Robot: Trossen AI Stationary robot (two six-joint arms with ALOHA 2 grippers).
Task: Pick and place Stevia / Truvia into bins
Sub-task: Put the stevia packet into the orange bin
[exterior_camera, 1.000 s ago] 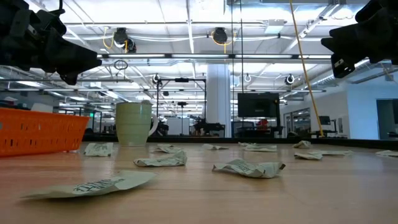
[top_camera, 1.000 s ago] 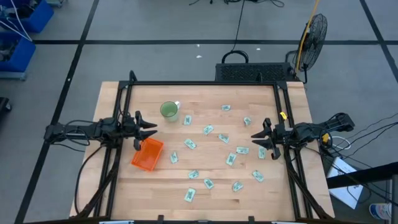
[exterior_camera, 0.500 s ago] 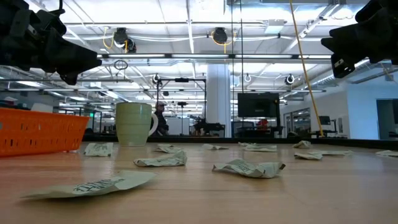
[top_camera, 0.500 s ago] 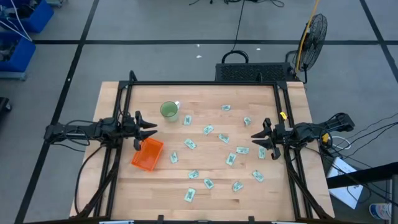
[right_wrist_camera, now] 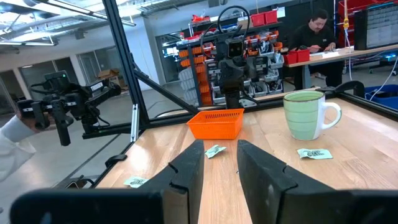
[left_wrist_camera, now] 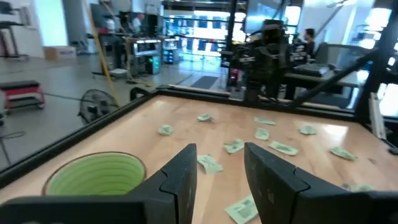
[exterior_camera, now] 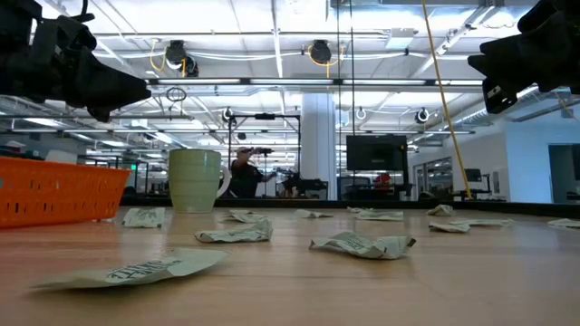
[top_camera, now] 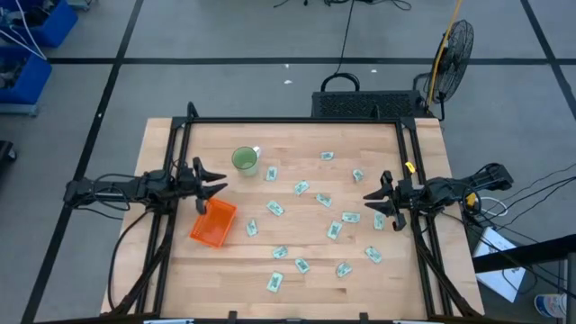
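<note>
Both arms hang clear of the wood, which suits a start: nothing is held and every packet (top_camera: pixel 275 208) lies flat on the table (top_camera: pixel 306 135), scattered across the middle and right, from the far pieces near the green cup (top_camera: pixel 244 160) down to the near edge. The orange bin (top_camera: pixel 212 223) sits at the left, nearer than the cup and just beside the left gripper (top_camera: pixel 216 185), and as far as the high view shows it has no packets in it. That placement looks deliberate: the left arm has the short trip to the bin, while the right gripper (top_camera: pixel 370 200) faces the thicker spread of packets at its side.

In each wrist view the two fingers stand apart with bare table showing between them, so both claws are released and gripping nothing (the left gap shows a packet (left_wrist_camera: pixel 209 164) well beyond it, not between the pads). The right wrist view looks across to the bin and cup on the far side.

My reading is that no packet has been binned yet, and the nearest one to the bin lies just to its right
</note>
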